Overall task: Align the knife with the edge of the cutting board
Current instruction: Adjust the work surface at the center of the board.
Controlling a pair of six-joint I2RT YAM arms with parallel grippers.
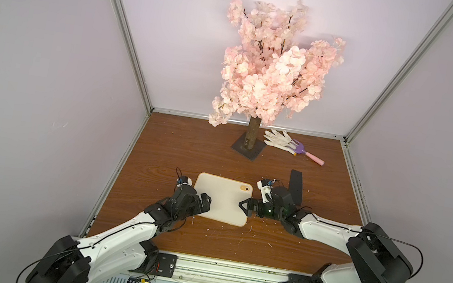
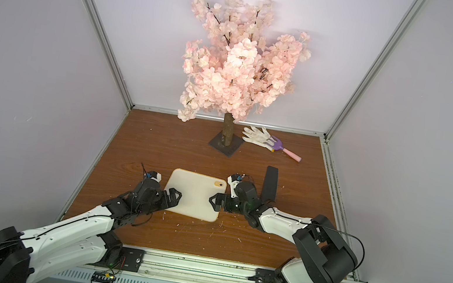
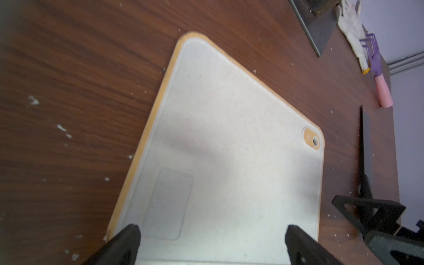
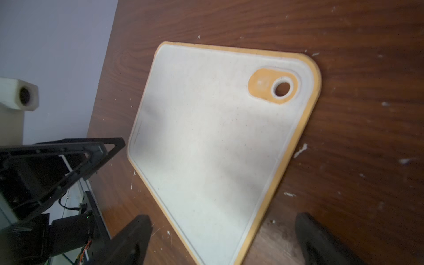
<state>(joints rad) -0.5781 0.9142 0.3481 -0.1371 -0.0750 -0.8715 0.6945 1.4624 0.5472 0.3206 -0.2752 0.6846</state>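
- Cream-white matte cutting board [image 1: 220, 200], rounded corners, tan rim: flat on wood-grain table [image 1: 187, 148].
- All-black broad-bladed knife [image 1: 295, 185]: right of board, apart.
- Jaws of left gripper [image 3: 213, 231] and right gripper [image 4: 223, 219]: wide, empty, at opposite board edges; contact unclear.

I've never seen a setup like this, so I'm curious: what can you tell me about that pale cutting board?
The cutting board is a cream-white, plastic-looking rectangle with rounded corners, a thin tan rim, an orange patch with a hole in its far right corner, and a clear dimpled patch near one edge. It lies flat on the wooden table, top bare. The open left gripper and open right gripper hang at opposite edges; contact is unclear. The knife lies apart.
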